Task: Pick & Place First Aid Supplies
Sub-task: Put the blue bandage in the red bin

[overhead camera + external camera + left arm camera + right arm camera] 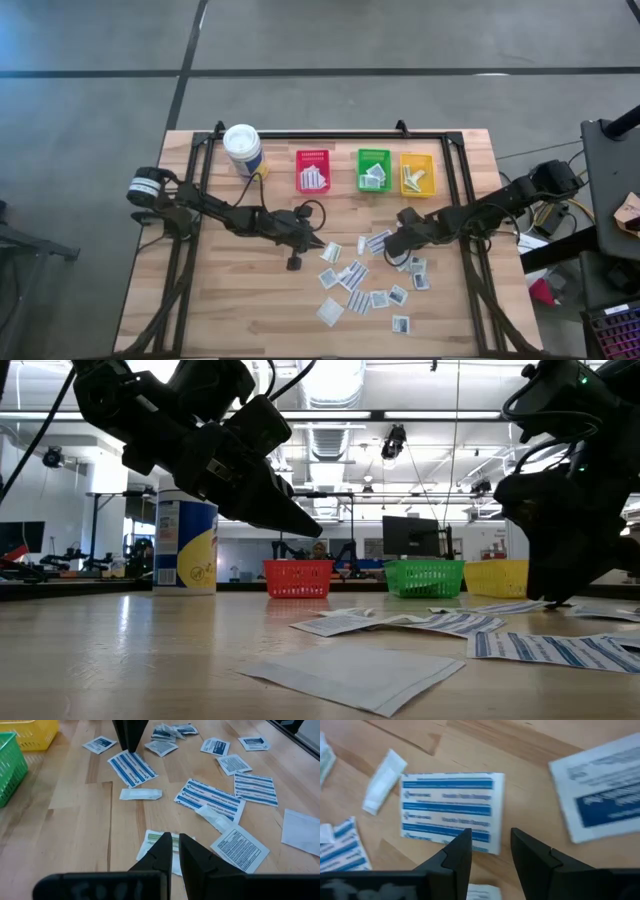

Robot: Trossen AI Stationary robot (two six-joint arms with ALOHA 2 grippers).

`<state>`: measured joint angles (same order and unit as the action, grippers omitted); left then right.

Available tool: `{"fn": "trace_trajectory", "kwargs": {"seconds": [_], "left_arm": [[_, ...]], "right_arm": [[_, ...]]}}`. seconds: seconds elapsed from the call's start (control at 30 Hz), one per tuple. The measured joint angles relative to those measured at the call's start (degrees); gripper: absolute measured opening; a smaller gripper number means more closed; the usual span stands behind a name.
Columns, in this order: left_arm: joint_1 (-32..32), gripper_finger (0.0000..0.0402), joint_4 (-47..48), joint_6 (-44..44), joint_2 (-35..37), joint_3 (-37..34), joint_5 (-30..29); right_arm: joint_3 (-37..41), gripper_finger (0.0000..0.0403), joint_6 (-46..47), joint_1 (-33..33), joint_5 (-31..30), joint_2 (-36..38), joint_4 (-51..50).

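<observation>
At centre-right of the high view, the right gripper (pixel 392 243) hovers with jaws spread, lined up over a striped packet (pixel 448 810). Left gripper (pixel 318 246) waits mid-table, nearly clenched, empty.

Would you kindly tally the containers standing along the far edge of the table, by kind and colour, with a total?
Red plastic mesh bin: 1
Green plastic mesh bin: 1
Yellow plastic mesh bin: 1
White cylindrical canister with yellow label: 1
Total: 4
</observation>
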<state>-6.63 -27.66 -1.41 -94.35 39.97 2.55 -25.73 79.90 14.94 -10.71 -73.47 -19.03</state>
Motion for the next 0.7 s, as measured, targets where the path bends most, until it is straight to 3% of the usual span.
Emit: {"fn": "trace_trajectory", "kwargs": {"seconds": [0.27,0.7], "left_arm": [[0.0,0.0030,0.3,0.0,0.0,0.0,0.0],[0.0,0.0030,0.3,-0.3,0.0,-1.1,-0.7]], "right_arm": [[1.9,0.0120,2.8,0.0,-0.1,0.0,3.5],[3.0,0.0046,2.7,0.0,0.3,0.0,5.8]]}}
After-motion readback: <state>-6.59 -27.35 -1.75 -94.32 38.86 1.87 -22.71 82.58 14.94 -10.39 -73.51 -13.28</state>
